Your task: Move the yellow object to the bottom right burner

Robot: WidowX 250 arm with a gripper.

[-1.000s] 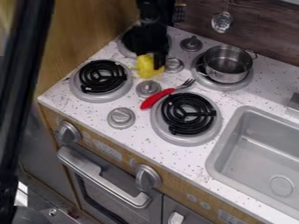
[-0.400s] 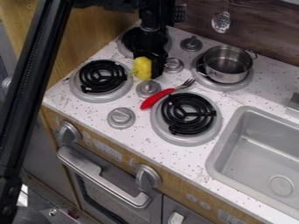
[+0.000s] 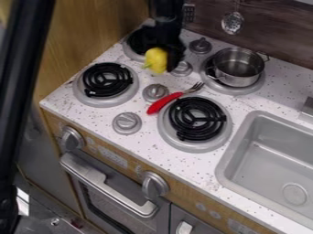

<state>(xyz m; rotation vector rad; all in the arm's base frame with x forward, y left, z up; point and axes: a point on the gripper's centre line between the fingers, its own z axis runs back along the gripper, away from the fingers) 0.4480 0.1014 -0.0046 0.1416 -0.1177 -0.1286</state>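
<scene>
Well, speckled countertop (image 3: 143, 141) beside wooden wall (image 3: 92, 32).

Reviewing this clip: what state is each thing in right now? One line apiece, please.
Yellow object: held up in the air
Gripper: closed on the yellow object
Bottom right burner: coil uncovered
Pot: upright, open-topped
Fork: lying down
Slotted spoon: hanging
Oven door: shut

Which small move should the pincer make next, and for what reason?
Probably carry the yellow pepper toward the bottom right burner, keeping high: the pincer holds it near the top left burner, and the red-handled fork lies between.
</scene>
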